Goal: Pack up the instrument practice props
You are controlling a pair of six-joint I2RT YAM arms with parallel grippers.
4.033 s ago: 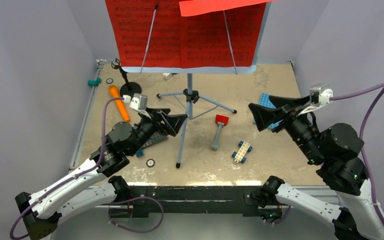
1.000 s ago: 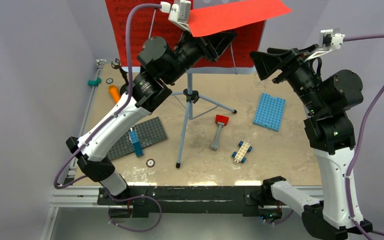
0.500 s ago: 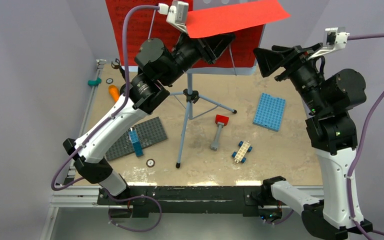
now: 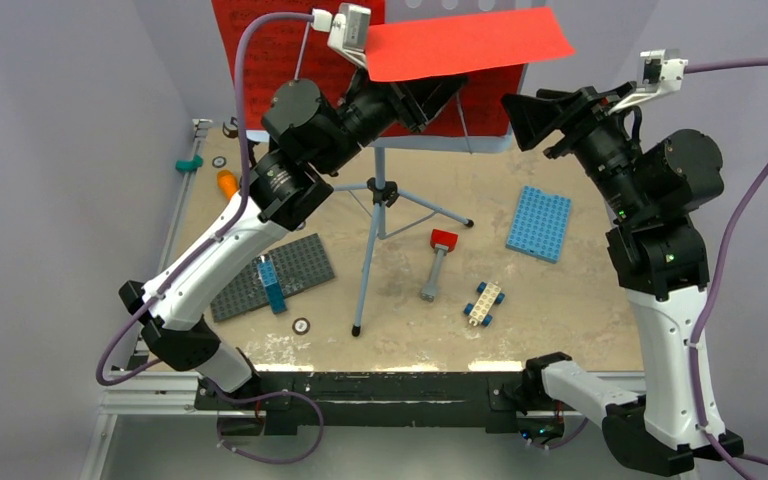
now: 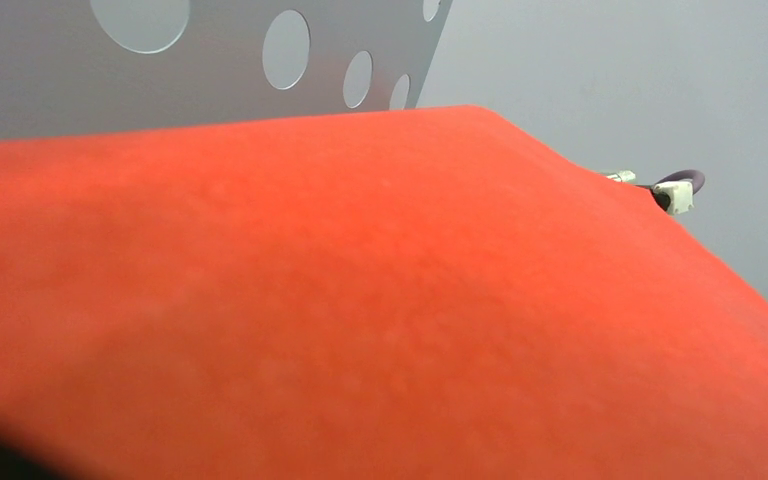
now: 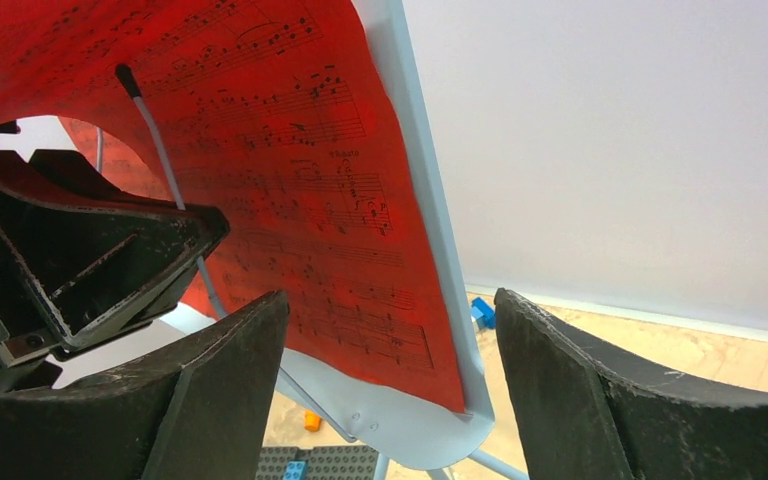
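The pale-blue music stand [image 4: 505,100] stands on its grey tripod [image 4: 377,190] at the back, with red sheet-music pages [image 4: 260,60] on it. One loose red page [image 4: 460,45] is pinched in my raised left gripper [image 4: 435,95]. That page [image 5: 360,300] fills the left wrist view and hides the fingers. My right gripper [image 6: 390,400] is open. Its jaws stand either side of the stand's lower right corner [image 6: 430,420], not touching it. The orange toy microphone [image 4: 227,184] and the black mic stand [image 4: 232,128] peek out behind the left arm.
On the table lie a grey studded plate [image 4: 300,265] with a blue brick [image 4: 272,285], a blue plate [image 4: 540,222], a red-headed hammer [image 4: 438,262], a small wheeled block [image 4: 483,302] and a teal piece [image 4: 190,162]. Walls close in at the back and sides.
Both arms have risen to the stand's desk. In the last second the left gripper edged left and the loose page settled flatter; the right gripper shifted slightly.
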